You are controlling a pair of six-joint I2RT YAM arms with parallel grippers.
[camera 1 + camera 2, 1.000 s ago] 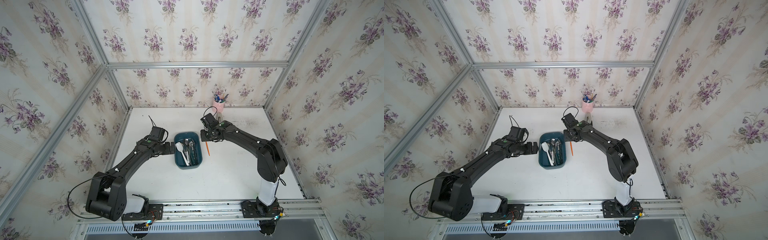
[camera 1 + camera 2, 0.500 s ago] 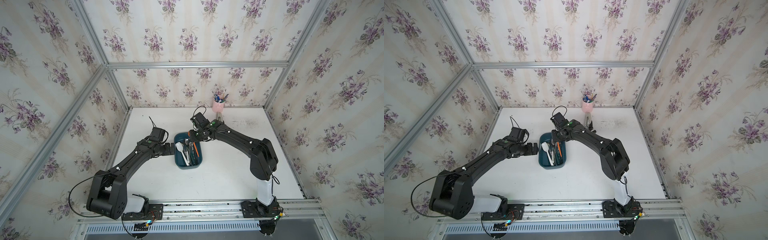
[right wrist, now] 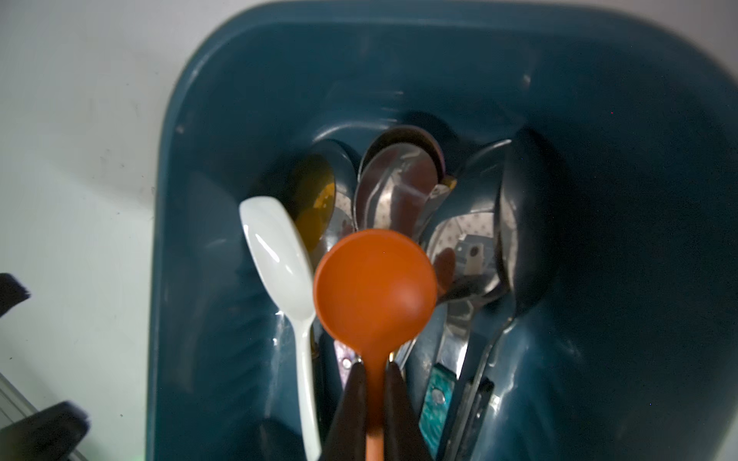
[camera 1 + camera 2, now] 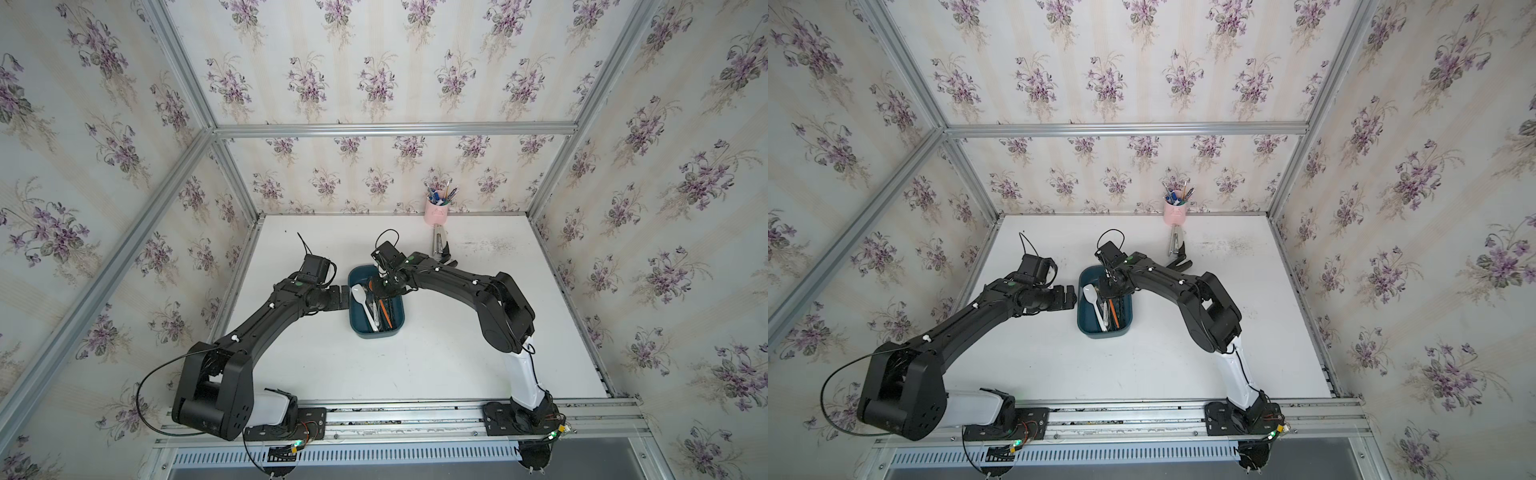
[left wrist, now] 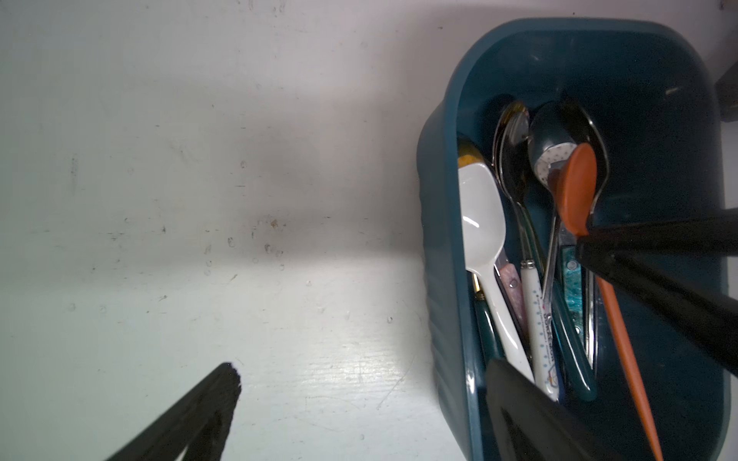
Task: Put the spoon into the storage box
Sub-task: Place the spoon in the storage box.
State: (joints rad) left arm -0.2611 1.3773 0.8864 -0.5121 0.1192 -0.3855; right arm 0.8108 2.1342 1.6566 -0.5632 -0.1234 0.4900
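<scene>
Standing by the white table (image 4: 436, 365), I see the right gripper (image 3: 373, 369) pinched tight on the orange spoon (image 3: 375, 287). Its two fingers clamp the thin handle just behind the round bowl, which sticks out ahead of the fingertips at the centre of the right wrist view. The spoon hangs within the outline of the storage box (image 3: 199, 159), above the heap of cutlery there (whether it rests on the pile I can't tell). In both top views the box lies at the middle of the frame, its long side running toward the back wall. The left gripper (image 5: 364, 369) stands wide and holds nothing, with one finger over bare table at the lower left of the left wrist view and the other over the box's inside. Counting: one box, one orange spoon, one white plastic spoon (image 3: 279, 255) just beside it, at least four metal spoon bowls (image 3: 399, 187) underneath (the handles overlap too much for a surer count), and one pink cup (image 4: 436, 212) of pens at upper centre, well apart.
</scene>
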